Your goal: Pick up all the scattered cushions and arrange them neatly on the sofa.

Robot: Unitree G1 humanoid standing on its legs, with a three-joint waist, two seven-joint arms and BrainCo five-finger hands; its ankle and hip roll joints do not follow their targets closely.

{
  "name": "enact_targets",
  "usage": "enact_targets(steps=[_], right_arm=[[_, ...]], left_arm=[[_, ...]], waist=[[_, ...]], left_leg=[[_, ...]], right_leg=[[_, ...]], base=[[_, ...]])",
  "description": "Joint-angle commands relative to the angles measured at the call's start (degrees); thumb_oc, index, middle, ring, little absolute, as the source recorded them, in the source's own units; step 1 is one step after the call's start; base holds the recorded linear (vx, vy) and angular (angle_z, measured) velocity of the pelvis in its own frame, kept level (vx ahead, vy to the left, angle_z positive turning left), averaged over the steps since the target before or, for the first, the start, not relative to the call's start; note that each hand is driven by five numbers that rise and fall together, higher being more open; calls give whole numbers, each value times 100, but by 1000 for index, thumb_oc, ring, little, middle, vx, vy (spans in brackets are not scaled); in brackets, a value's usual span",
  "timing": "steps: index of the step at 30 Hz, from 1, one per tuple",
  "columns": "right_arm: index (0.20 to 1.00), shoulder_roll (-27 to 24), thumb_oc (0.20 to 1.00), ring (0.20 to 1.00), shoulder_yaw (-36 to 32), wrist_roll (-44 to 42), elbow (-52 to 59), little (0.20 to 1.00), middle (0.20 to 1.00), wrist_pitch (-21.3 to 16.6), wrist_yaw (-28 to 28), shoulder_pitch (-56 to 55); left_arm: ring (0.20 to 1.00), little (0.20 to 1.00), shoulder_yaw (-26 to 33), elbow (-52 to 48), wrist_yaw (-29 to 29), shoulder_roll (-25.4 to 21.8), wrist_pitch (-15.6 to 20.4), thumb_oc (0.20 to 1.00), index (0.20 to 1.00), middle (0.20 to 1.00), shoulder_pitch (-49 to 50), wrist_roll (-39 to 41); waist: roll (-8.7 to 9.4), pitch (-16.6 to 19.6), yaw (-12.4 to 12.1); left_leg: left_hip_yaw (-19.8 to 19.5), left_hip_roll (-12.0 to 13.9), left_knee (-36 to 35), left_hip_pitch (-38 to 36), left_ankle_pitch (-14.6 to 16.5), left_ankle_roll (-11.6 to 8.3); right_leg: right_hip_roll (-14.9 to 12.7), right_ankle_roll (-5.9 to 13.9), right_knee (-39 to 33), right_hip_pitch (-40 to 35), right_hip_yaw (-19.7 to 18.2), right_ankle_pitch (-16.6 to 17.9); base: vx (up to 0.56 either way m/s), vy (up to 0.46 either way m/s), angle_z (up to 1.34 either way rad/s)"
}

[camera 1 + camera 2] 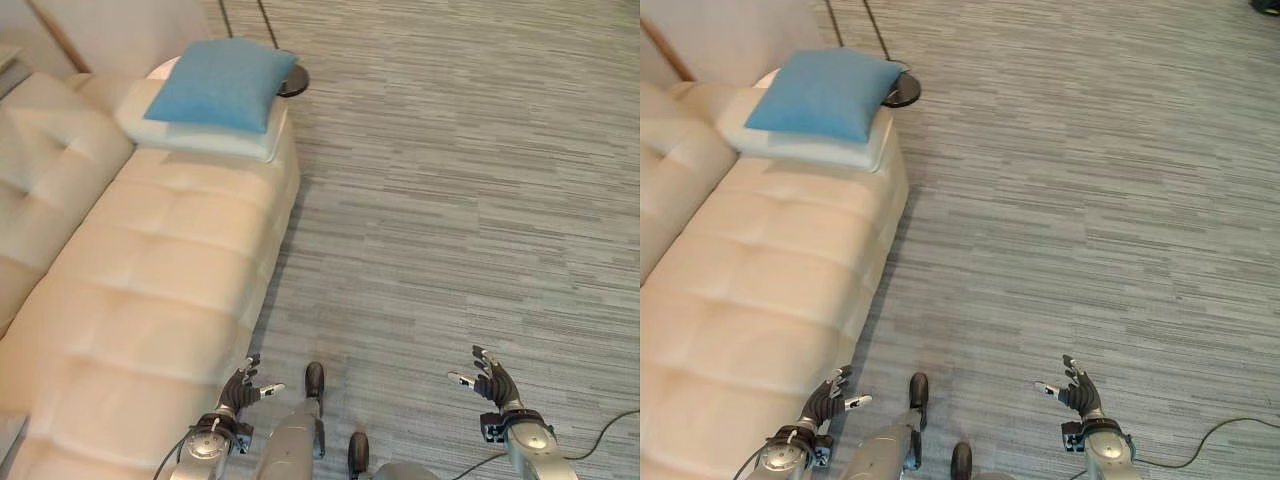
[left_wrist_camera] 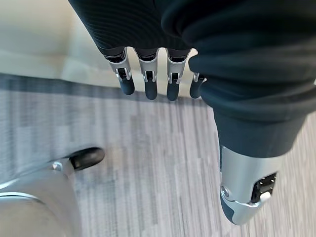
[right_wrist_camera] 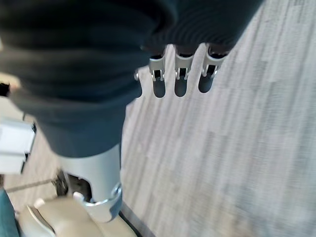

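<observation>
Left eye view: cream sofa [image 1: 150, 270] as landmark; on its far end a white cushion [image 1: 200, 135] lies flat with a blue cushion [image 1: 222, 83] stacked on top, the pair slightly askew to each other. A dark round lamp base [image 1: 294, 82] stands on the floor just beside that far end. The grey carpet [image 1: 450, 200] beside the sofa carries no cushion as far as it shows. Left robot hand [image 1: 243, 388] hangs near the sofa's front edge at its near end, fingers spread and released, holding nothing; right robot hand [image 1: 489, 378] hangs well apart from the sofa over the carpet, likewise released and empty. Right eye view: same holdings; both cushions rest on the sofa, the seat between them and the near end bare. Left wrist view: fingers [image 2: 149, 79] straight, nothing between them and the thumb, carpet and the sofa's base beyond. Right wrist view: fingers [image 3: 180, 79] straight over carpet, nothing held. Status, by judgement: two cushions are placed; none is visible left on the floor, so what remains is either a search beyond this field or a tidying of the stack.
</observation>
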State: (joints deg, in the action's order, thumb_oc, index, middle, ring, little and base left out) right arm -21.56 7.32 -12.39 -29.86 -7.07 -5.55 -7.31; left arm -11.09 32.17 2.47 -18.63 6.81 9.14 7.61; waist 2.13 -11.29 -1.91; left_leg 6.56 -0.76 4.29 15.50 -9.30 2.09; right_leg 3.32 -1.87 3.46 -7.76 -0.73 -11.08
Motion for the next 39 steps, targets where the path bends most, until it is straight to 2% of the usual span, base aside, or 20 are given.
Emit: enact_targets(steps=[1,3,6,8,12,14,16,18,19,21,23,25,26,28,29,30,31,33,37,39], right_arm=[[1000,69,1000,1000,30,89,554,1000,1000,-202,176,193],[1000,115,1000,1000,119,146,581,1000,1000,-215,168,308],[1000,116,1000,1000,215,182,663,1000,1000,-218,190,347],[1000,43,1000,1000,212,194,777,1000,1000,-210,225,338],[1000,-41,1000,1000,224,325,774,1000,1000,-178,169,325],[1000,-87,1000,1000,210,463,888,1000,1000,-171,170,286],[1000,-117,1000,1000,222,476,905,1000,1000,-195,198,252],[1000,-128,1000,1000,243,477,847,1000,1000,-223,219,234],[1000,-192,1000,1000,259,502,818,1000,1000,-238,176,287],[1000,-275,1000,1000,285,443,918,1000,1000,-284,168,275],[1000,-289,1000,1000,303,432,879,1000,1000,-268,149,297],[1000,-321,1000,1000,281,416,832,1000,1000,-210,121,299],[1000,-345,1000,1000,282,428,801,1000,1000,-216,103,292],[1000,-381,1000,1000,226,418,786,1000,1000,-229,63,225],[1000,-384,1000,1000,214,421,744,1000,1000,-223,49,199],[1000,-384,1000,1000,214,420,744,1000,1000,-223,49,199],[1000,-389,1000,1000,226,435,659,1000,1000,-235,21,211],[1000,-347,1000,1000,195,506,568,1000,1000,-201,-2,175],[1000,-299,1000,1000,200,567,533,1000,1000,-140,47,140],[1000,-281,1000,1000,212,579,550,1000,1000,-137,85,122]], left_arm=[[1000,1000,87,-482,66,-349,170,1000,1000,1000,-51,-88],[1000,1000,81,-487,122,-410,160,1000,1000,1000,-130,-99],[1000,1000,109,-502,173,-406,207,1000,1000,1000,-161,-63],[1000,1000,119,-523,159,-391,215,1000,1000,1000,-151,-79],[1000,1000,202,-387,208,-302,255,1000,1000,1000,-214,-154],[1000,1000,232,-358,222,-266,295,1000,1000,1000,-255,-241],[1000,1000,221,-304,204,-258,316,1000,1000,1000,-240,-280],[1000,1000,228,-161,250,-201,321,1000,1000,1000,-232,-272],[1000,1000,250,-9,298,-166,320,1000,1000,1000,-249,-177],[1000,1000,291,180,327,-118,312,1000,1000,1000,-263,-68],[1000,1000,334,319,396,-88,297,1000,1000,1000,-290,-11],[1000,1000,390,489,443,-52,276,1000,1000,1000,-374,53],[1000,1000,390,535,470,-41,283,1000,1000,1000,-388,79],[1000,1000,397,516,510,-48,285,1000,1000,1000,-366,66],[1000,1000,420,487,506,-48,282,1000,1000,1000,-329,62],[1000,1000,421,486,506,-48,281,1000,1000,1000,-329,61],[1000,1000,468,487,540,-50,284,1000,1000,1000,-301,64],[1000,1000,588,563,575,-29,273,1000,1000,1000,-227,119],[1000,1000,793,652,609,-26,245,1000,1000,1000,-58,157],[1000,1000,864,628,613,-53,239,1000,1000,1000,-5,167]], waist=[[383,127,-165],[296,49,-127],[131,-89,-14],[60,-122,105],[65,-179,313],[31,-129,450],[27,-93,472],[-35,-8,471],[-56,3,426],[-27,-11,368],[43,20,359],[89,-2,268],[119,-11,222],[146,-16,85],[112,8,33],[122,17,36],[51,30,-43],[-30,105,-176],[59,261,-346],[49,294,-420]], left_leg=[[221,72,582,162,830,-73],[281,92,537,-262,1076,64],[203,51,316,-894,1340,137],[113,4,149,-1274,1519,106],[-104,-133,-140,-2022,1925,-54],[-341,-109,-156,-2484,2224,-197],[-435,-80,-6,-2582,2273,-262],[-493,70,552,-2547,1865,-478],[-447,281,1746,-2097,1178,-659],[-305,473,2815,-1642,712,-677],[-120,540,2982,-1506,603,-653],[198,679,3059,-1130,857,-566],[247,634,2930,-918,986,-522],[433,420,1885,-318,1171,-422],[515,393,1282,-167,990,-441],[518,378,1235,-175,955,-439],[595,343,534,-87,602,-526],[751,324,-539,118,308,-558],[1231,362,-722,218,194,-530],[1405,460,-593,231,74,-467]], right_leg=[[-745,1134,2170,494,-55,1272],[-860,1161,2924,987,152,1591],[-916,976,2885,1731,527,1161],[-827,924,2204,2107,746,881],[-783,1131,149,2535,833,1306],[-860,1244,-222,2727,649,1570],[-869,1209,-227,2592,589,1664],[-814,1044,-27,2433,608,1780],[-786,866,7,2139,724,1655],[-698,634,-23,1767,752,1424],[-716,541,-49,1617,772,1298],[-702,488,-109,1209,779,1070],[-708,481,-168,1063,771,985],[-676,567,-333,628,778,773],[-616,591,-381,463,802,666],[-626,592,-384,474,803,674],[-495,596,-395,271,806,545],[-341,616,-350,-85,761,285],[-363,680,-194,-612,612,-86],[-300,658,-117,-657,557,-99]], base=[[315,146,-52],[384,177,-55],[415,132,-10],[510,29,1],[546,-74,12],[698,-201,30],[476,-166,61],[582,-311,69],[574,-394,57],[411,-287,58],[333,-173,0],[502,-174,-23],[583,-88,8],[580,-30,3],[287,15,11],[398,17,3],[361,26,-15],[593,69,-16],[609,147,-13],[494,134,-7]])
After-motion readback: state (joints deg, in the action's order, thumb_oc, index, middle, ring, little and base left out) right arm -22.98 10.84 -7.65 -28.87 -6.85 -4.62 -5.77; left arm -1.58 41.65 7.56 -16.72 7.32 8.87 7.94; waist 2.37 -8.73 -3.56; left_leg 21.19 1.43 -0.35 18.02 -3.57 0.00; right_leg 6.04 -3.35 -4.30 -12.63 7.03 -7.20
